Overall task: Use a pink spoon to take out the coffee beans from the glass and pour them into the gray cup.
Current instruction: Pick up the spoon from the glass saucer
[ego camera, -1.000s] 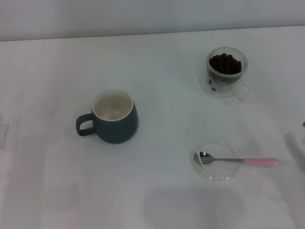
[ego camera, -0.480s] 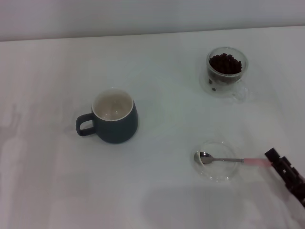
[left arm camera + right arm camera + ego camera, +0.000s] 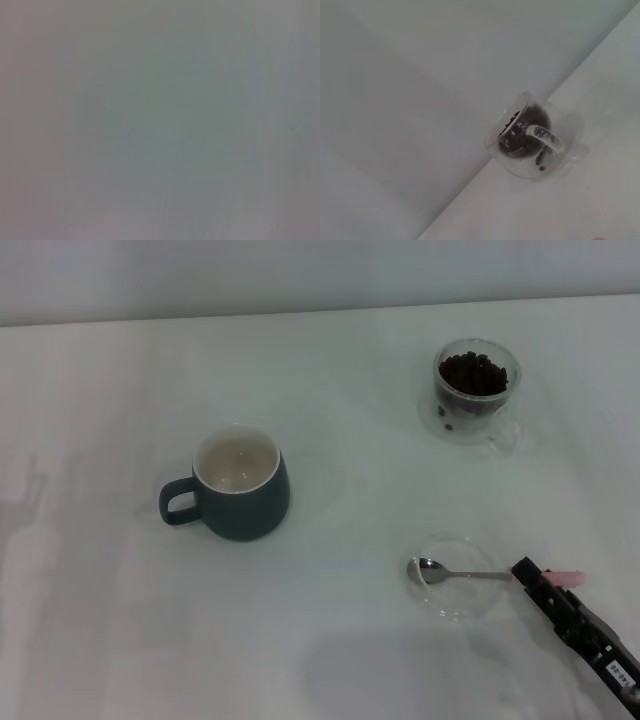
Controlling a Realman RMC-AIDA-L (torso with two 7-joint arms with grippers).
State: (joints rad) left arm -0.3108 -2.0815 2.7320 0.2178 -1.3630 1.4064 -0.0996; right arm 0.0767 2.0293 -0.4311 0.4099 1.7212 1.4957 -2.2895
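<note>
From the white table [image 3: 330, 370] down: the gray cup [image 3: 240, 487] sits upright and empty well to the left of the clear saucer [image 3: 452, 577], the glass [image 3: 476, 390] stands beyond the saucer and holds the coffee beans [image 3: 472, 373], and the pink spoon [image 3: 500, 576] lies with its bowl in the saucer and its handle over the saucer's right rim. My right gripper [image 3: 533, 578] hangs right at that handle, and I cannot tell how wide it stands; the left arm is out of sight. I judge the pickup wants a level pinch across the pink part, clear of the saucer's rim.
</note>
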